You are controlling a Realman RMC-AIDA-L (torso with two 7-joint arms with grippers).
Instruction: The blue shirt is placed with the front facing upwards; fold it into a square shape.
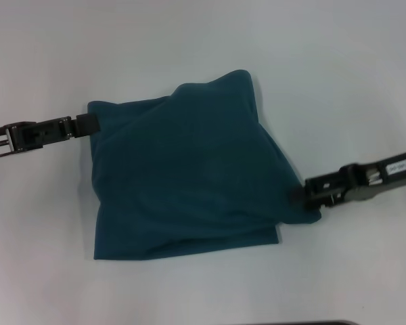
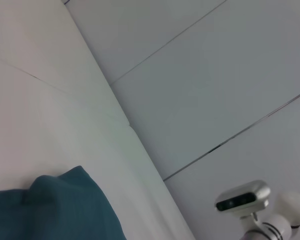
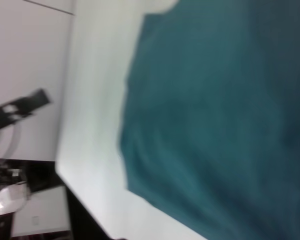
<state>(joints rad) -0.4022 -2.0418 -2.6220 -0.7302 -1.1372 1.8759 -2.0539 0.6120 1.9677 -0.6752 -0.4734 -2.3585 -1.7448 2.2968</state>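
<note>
The blue shirt [image 1: 189, 169] lies folded into a rough square in the middle of the white table, plain teal side up, with no lettering or neckline showing. Its far right corner bulges up a little. My left gripper [image 1: 88, 124] is at the shirt's far left corner, well above its edge. My right gripper [image 1: 299, 193] is at the shirt's near right corner, just above the cloth. The left wrist view shows one corner of the shirt [image 2: 65, 210]. The right wrist view shows a broad stretch of the shirt [image 3: 215, 125].
The white table [image 1: 47, 257] surrounds the shirt on all sides. A dark strip [image 1: 311, 323] runs along the near table edge. My head camera [image 2: 242, 197] shows in the left wrist view, before a pale panelled wall.
</note>
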